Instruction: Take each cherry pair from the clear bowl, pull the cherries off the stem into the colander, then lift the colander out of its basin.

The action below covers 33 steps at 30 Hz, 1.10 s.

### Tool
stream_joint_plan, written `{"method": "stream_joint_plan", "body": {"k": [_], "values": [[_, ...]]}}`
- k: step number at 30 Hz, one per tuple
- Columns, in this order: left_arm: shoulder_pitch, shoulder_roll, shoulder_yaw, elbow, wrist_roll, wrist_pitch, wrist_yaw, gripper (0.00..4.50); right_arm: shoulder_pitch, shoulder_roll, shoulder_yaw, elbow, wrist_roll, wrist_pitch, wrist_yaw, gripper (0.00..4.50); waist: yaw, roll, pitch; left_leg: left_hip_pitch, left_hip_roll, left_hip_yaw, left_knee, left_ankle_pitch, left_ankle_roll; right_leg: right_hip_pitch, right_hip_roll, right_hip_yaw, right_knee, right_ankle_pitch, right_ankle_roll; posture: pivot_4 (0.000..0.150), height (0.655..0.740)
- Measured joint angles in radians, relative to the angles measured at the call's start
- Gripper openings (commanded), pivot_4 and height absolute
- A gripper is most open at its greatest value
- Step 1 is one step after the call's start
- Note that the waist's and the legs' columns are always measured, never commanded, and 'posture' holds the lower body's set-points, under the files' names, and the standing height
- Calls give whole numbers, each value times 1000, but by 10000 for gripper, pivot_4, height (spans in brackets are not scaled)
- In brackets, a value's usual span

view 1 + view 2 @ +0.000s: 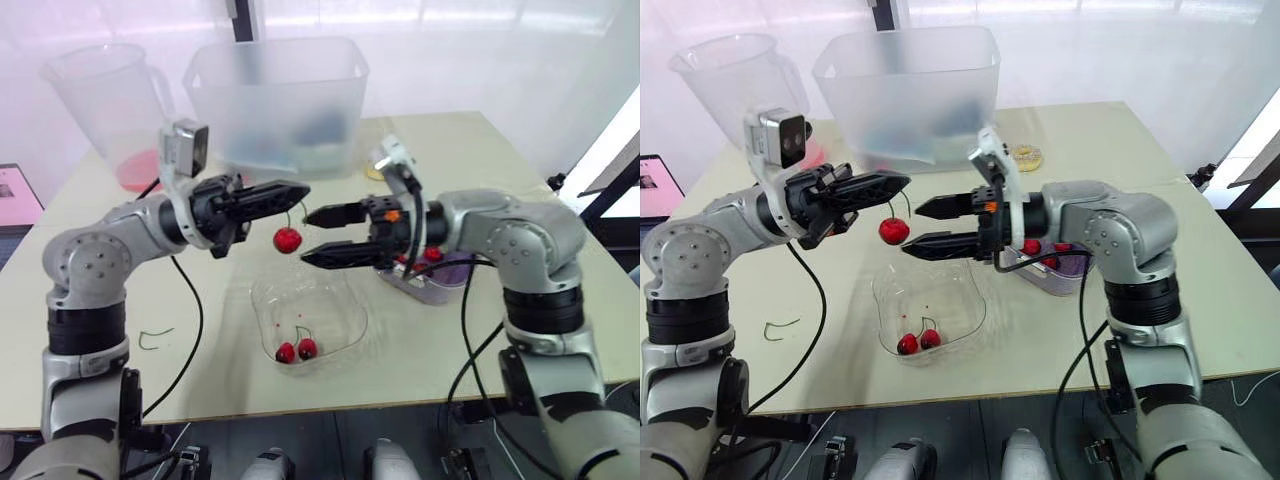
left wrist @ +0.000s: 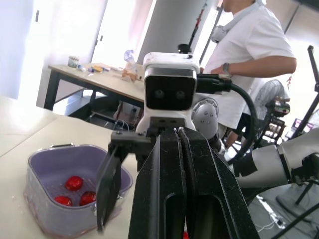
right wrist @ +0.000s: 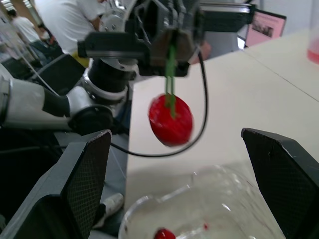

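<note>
Pinches a single cherry by its stem in the clenched left gripper (image 1: 302, 190), fruit dangling above the clear bowl (image 1: 350, 308), where a pair (image 1: 297, 350) lies. Holds the right gripper (image 1: 307, 237) spread wide just beside the fruit, touching nothing, in front of the purple colander (image 1: 455, 268).

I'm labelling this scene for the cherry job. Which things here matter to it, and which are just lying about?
Job: left gripper, fingers shut on a stem with one cherry hanging; right gripper, open; clear bowl; cherry pair; purple colander.
Lying about: frosted tub; pitcher; loose green stem.
</note>
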Motion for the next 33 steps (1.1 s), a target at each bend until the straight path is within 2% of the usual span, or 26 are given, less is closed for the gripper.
{"method": "stream_joint_plan", "body": {"k": [4,7,9,18,21,24,33], "values": [[0,0,0,0,0,0,1,0,15,29,7,-11,21,0,-46,44485,0,0,0,0,0,0,0,0,0,0,0,0,0,0,0,1500,7400],[0,0,0,-1,0,0,2,0,18,57,6,-3,27,-3,-79,35822,-6,0,0,0,0,0,0,0,0,0,0,0,0,0,0,1500,7400],[0,-6,-1,-2,0,0,4,0,18,75,8,-3,28,-8,-98,26280,-10,0,0,0,0,0,0,0,0,0,0,0,0,0,0,1500,7400],[0,-8,-5,-3,-1,2,2,0,38,96,19,-6,30,-17,-128,26280,-18,0,0,0,0,0,0,0,0,0,0,0,1,0,0,1500,7400],[0,-8,-5,-3,0,2,1,0,41,96,19,-5,36,-18,-129,18170,-17,0,0,0,0,0,0,0,0,0,0,0,1,0,0,1500,7400],[0,-8,-8,-3,0,2,-1,0,51,95,17,-7,50,-19,-130,5427,-18,0,0,0,0,0,0,0,0,0,0,0,1,0,0,1500,7400],[2,-7,-23,-3,3,2,-11,0,81,89,18,-24,59,-31,-138,5427,-18,0,0,0,0,0,-1,0,0,0,0,0,1,0,0,1500,7400]]}}
